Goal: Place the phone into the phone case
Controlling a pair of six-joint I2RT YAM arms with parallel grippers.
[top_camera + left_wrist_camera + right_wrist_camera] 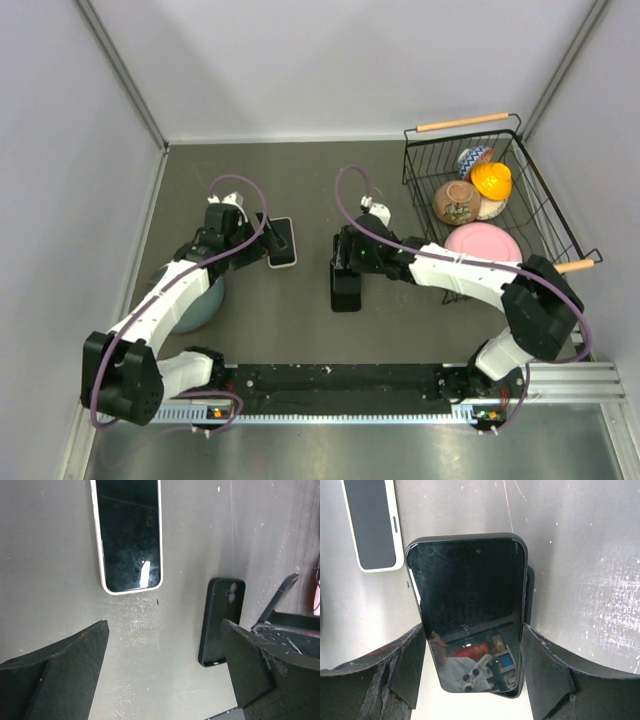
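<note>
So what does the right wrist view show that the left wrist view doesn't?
Right wrist only: the screen of the black phone, gripped between the right fingers. Left wrist only: the left fingers, open and empty. Both: the white-edged phone lying flat, and the black phone case, just a sliver in the right wrist view.
</note>
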